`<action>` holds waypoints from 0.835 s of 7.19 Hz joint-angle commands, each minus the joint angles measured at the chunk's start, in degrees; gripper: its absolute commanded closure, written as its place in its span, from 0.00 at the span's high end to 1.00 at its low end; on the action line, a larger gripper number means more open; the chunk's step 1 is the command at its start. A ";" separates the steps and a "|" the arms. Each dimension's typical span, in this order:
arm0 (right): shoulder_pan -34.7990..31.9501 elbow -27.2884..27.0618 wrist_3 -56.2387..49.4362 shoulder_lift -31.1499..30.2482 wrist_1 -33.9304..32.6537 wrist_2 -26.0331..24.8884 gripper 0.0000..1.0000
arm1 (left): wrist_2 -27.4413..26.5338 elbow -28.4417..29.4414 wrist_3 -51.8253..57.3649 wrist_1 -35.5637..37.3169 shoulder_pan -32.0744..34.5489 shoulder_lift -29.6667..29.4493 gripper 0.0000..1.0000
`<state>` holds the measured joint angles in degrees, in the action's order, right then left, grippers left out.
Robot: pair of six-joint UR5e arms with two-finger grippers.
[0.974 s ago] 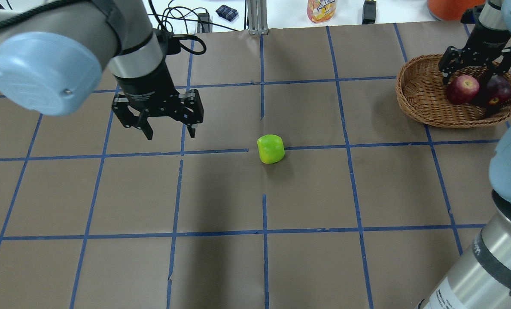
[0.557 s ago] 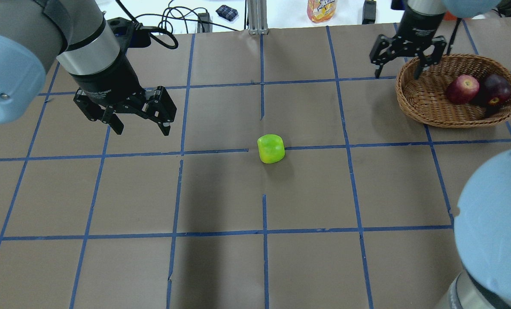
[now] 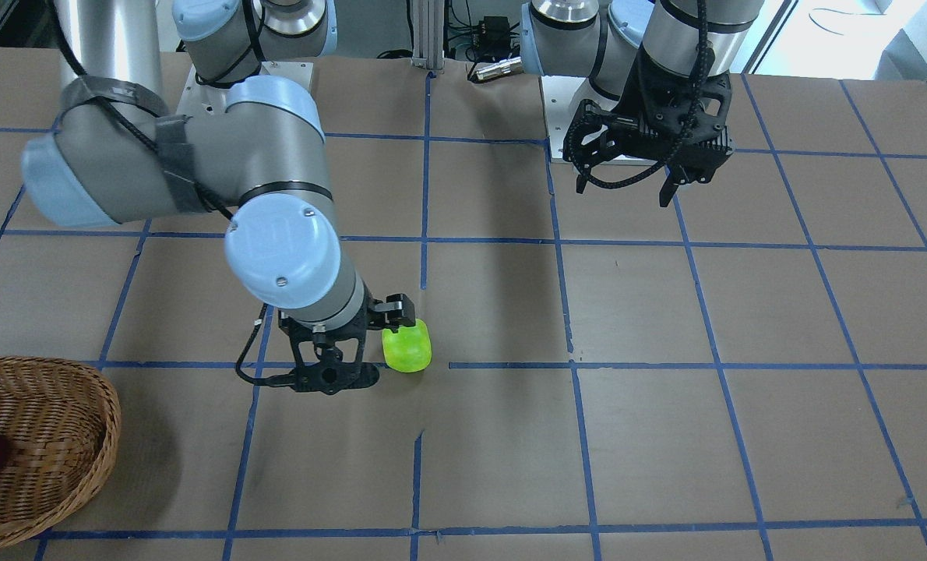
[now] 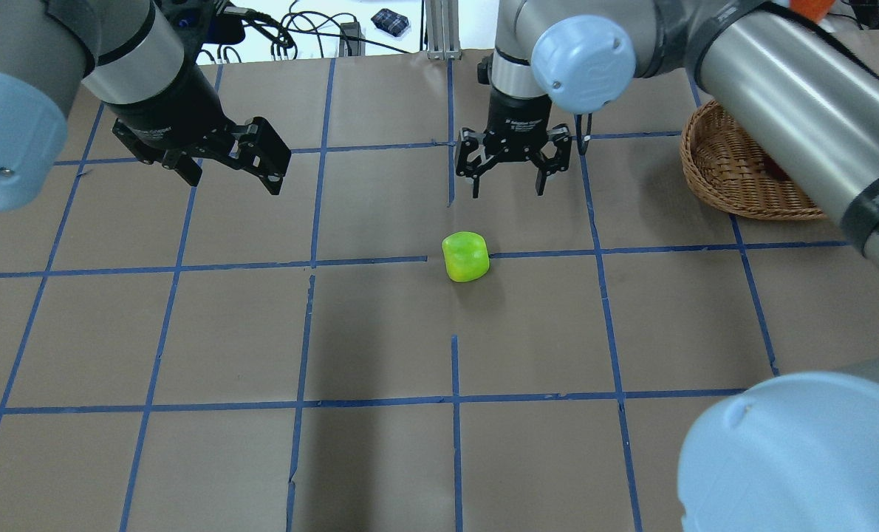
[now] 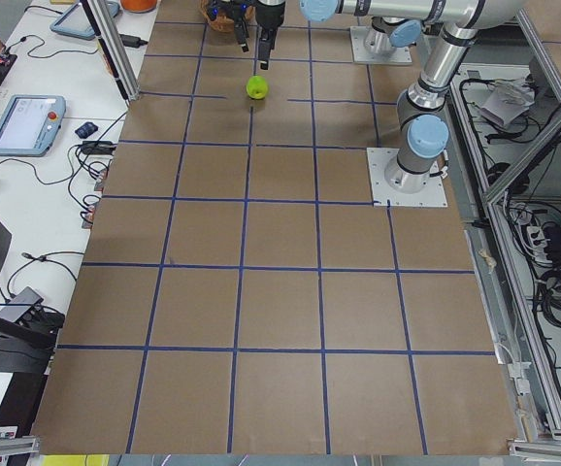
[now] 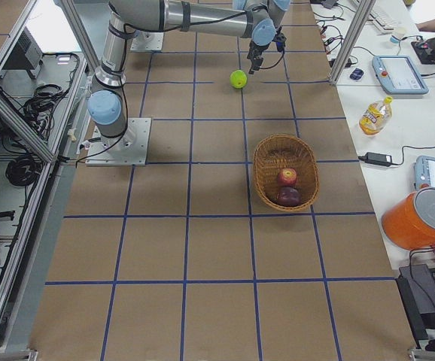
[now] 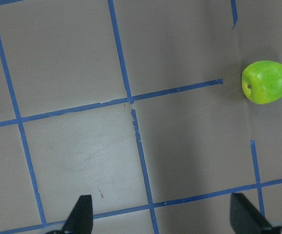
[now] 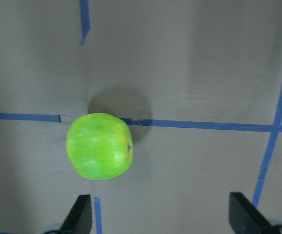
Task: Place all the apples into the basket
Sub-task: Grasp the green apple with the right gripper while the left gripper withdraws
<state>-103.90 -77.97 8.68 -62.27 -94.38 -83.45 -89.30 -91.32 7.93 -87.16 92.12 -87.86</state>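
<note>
A lime-green apple (image 4: 466, 256) lies on its side on a blue tape line at mid-table, also seen as the green apple (image 8: 99, 146) and the green apple (image 3: 407, 347). My right gripper (image 4: 507, 192) hangs open over the table just beyond it, holding nothing; in its wrist view the apple sits left of centre, outside the fingers. At the right edge stands the wicker basket (image 6: 285, 171), holding a red apple (image 6: 287, 177) and a dark maroon apple (image 6: 288, 196). The right arm covers part of the basket (image 4: 735, 177). My left gripper (image 4: 233, 185) hangs open and empty, far left.
Brown paper with a blue tape grid (image 4: 380, 325) covers the table. Cables, a juice bottle (image 4: 552, 16) and small items lie beyond the far edge. An orange bucket (image 6: 421, 218) and tablets stand on the side bench. The right arm's elbow (image 4: 794, 451) fills the near right corner.
My right gripper left the basket, where it hung open above the apples, and swung left to the table's middle. The left gripper drew back to the far left. The green apple stayed put.
</note>
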 commanded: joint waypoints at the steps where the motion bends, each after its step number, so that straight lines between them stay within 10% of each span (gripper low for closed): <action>1: -3.07 -8.48 0.38 0.48 -13.93 0.39 1.00 | -0.09 -0.35 0.15 -0.20 -0.54 0.32 1.00; 6: -4.11 -11.68 3.54 2.86 -18.30 0.57 1.00 | -1.85 -0.35 -0.02 -0.38 -0.63 0.41 1.00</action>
<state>-107.38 -89.58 11.56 -59.74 -112.48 -82.94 -90.82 -91.67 7.92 -87.51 91.50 -87.46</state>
